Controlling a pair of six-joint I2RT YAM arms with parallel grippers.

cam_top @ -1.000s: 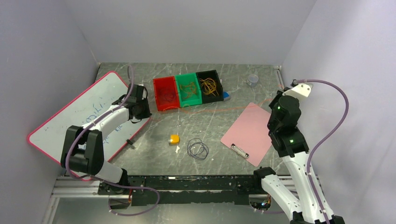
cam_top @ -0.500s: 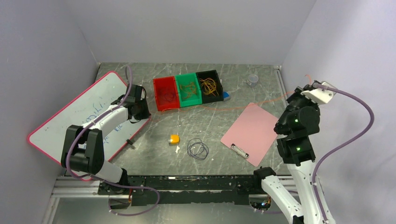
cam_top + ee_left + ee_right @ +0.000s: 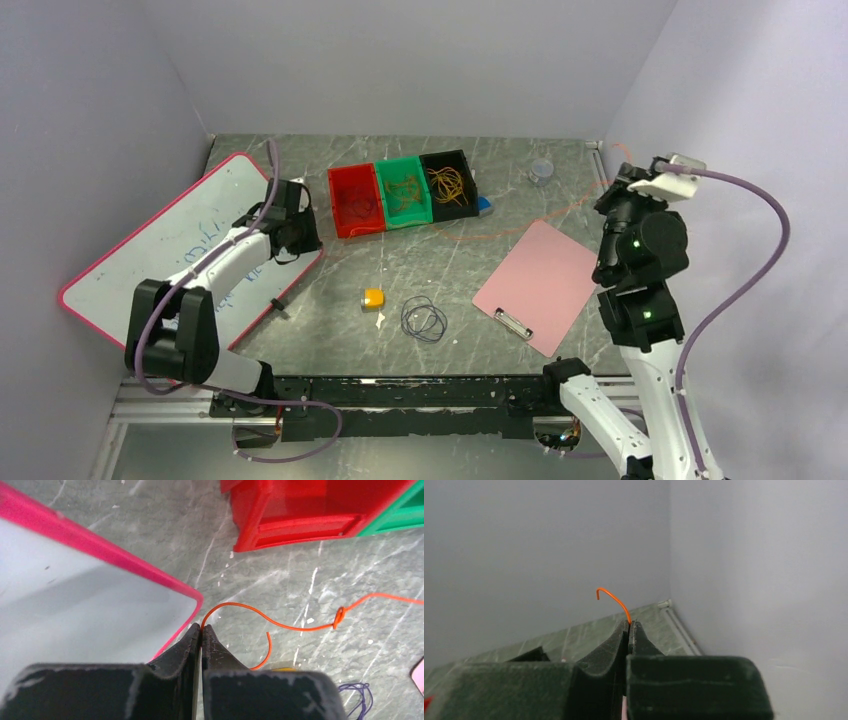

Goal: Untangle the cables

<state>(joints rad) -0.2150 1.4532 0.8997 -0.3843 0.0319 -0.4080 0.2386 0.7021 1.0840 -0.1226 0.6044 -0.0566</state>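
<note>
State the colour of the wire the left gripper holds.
Orange wire, clearest in the left wrist view.

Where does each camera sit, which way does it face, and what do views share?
Top external: above and behind the bases, looking down at the table; shows both arms, left tool and right tool.
Left wrist: on the left arm, facing down at table, whiteboard corner and red bin; its shut fingers pinch the orange cable.
Right wrist: on the raised right arm, facing the back wall; its shut fingers pinch the same cable.
Shared: all three show the orange cable.
</note>
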